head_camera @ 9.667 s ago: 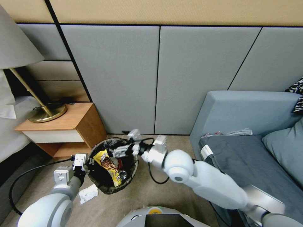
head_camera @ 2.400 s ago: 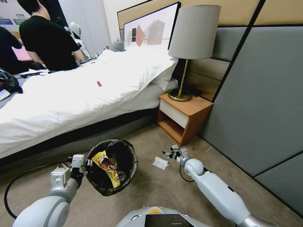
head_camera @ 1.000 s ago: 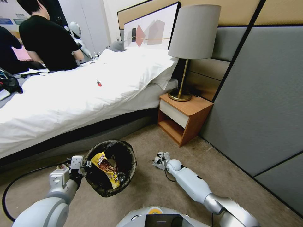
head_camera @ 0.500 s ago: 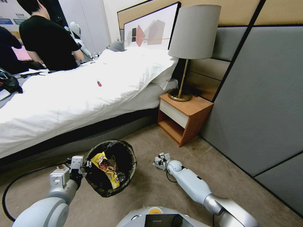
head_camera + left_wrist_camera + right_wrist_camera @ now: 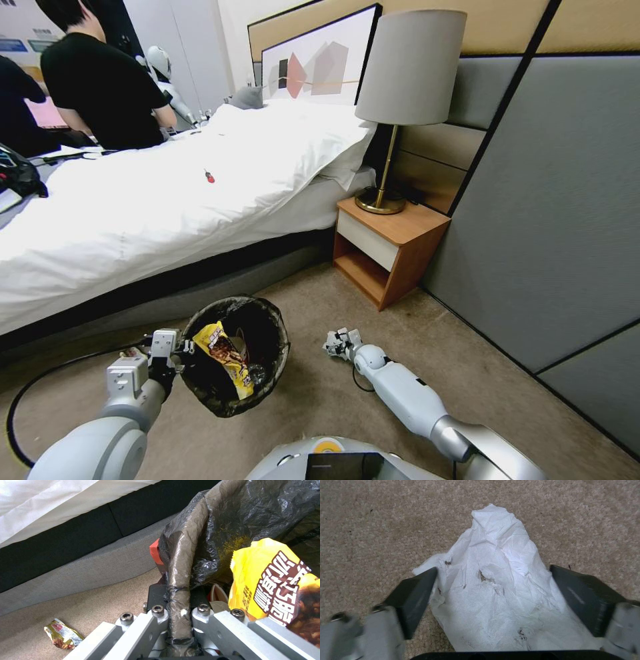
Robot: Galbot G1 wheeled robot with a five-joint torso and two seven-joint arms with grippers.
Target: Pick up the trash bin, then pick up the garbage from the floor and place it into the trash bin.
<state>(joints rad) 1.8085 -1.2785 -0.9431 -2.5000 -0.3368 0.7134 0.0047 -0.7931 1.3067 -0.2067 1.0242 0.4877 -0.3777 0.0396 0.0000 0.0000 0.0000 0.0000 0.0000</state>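
Gripping the bag-wrapped rim of the trash bin (image 5: 235, 357), the left gripper (image 5: 175, 347) is sitting at the bin's left edge in the head view, its jaws pinching shut on a rolled fold of the crinkled black liner (image 5: 178, 585), as the left wrist view is showing. The bin is tilting its open mouth toward the camera, off to the left of the carpeted floor (image 5: 320, 400) and just in front of the bed (image 5: 167, 187). Inside it, a yellow snack wrapper (image 5: 227, 353) is leaning against the near wall, with a small bit of red-and-white carton (image 5: 216, 595) peeking beside it. A small crumpled wrapper (image 5: 62, 634) is lying on the carpet next to the grey bed base. Further right, the right gripper (image 5: 339, 343) is reaching down to the floor between the bin and the wooden nightstand (image 5: 387, 250). Its jaws are standing wide, straddling a crumpled white tissue (image 5: 496, 585) that is resting flat on the carpet, one black pad (image 5: 415, 597) touching the tissue's edge on each side without yet squeezing it.
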